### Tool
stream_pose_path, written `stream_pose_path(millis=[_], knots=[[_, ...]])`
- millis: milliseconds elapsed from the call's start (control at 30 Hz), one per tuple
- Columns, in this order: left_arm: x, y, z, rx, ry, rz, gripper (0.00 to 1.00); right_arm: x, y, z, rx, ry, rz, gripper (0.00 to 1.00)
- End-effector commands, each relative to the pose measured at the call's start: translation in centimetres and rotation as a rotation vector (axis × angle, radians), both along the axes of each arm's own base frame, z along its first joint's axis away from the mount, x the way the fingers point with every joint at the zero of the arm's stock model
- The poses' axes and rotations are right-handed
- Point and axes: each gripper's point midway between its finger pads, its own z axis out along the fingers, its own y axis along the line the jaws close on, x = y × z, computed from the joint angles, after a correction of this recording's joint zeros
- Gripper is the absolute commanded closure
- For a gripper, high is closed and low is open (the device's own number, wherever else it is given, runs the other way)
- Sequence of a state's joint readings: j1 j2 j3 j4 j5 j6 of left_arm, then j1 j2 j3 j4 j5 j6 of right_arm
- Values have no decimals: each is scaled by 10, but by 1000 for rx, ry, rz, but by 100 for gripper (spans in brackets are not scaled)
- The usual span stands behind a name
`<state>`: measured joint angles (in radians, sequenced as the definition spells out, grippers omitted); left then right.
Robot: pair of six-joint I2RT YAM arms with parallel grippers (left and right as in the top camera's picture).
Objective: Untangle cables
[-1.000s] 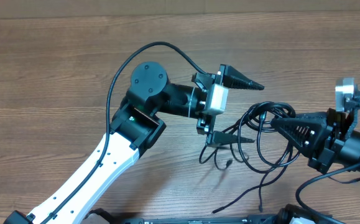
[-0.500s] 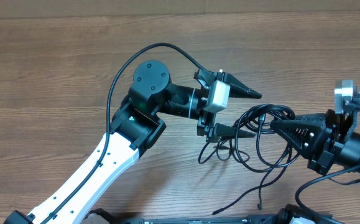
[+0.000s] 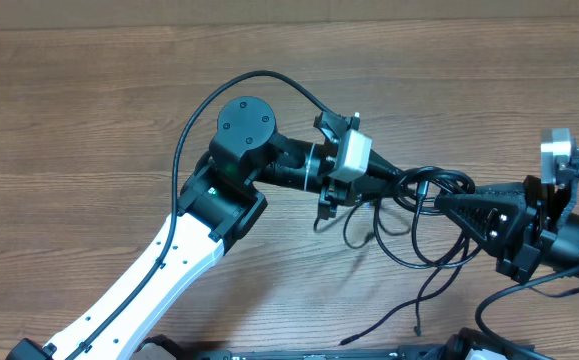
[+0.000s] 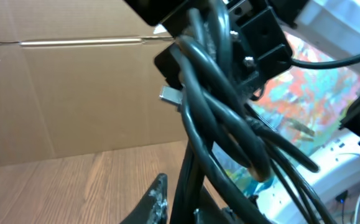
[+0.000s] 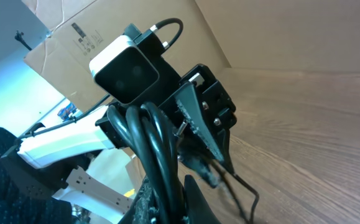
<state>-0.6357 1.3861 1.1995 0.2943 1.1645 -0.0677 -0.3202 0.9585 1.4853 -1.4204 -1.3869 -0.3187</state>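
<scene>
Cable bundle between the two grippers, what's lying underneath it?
Through the loops of the cables only bare wooden table shows. Where the left gripper and right gripper clamp the bundle, they cover the spot below.

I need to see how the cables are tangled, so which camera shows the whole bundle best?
The overhead view: the cables spread in loops over the table between the left gripper and right gripper, loose ends included. Both wrist views show only a few strands close up.
</scene>
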Motion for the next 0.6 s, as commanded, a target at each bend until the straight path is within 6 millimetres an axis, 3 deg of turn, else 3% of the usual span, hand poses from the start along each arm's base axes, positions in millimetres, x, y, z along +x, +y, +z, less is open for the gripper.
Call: stream_pose_path(millis=[0,33,233,300,333,467,500,533,567], knots=[[7,-2,13,-28,-32,60,70,-7,3,7,22,-23,27,96],[6,-2,14,-33,-36,58,62,-8,4,6,19,-28,28,96],[-2,1,26,-74,-61,20,49,-8,3,1,4,-10,17,96],[-5,1,28,-82,-74,8,49,-8,3,1,5,-9,17,96],[-6,1,29,-83,-75,6,52,-8,3,1,5,-9,16,96],[-6,1,29,-85,-77,5,95,-8,3,1,4,-9,16,96],[-6,1,29,-85,-77,5,96,-8,3,0,-1,-7,11,96],[-6,1,29,-84,-77,5,96,-7,2,-2,-9,-4,5,86],[-6,1,29,-85,-77,5,96,-6,1,-3,-16,-1,-2,65]])
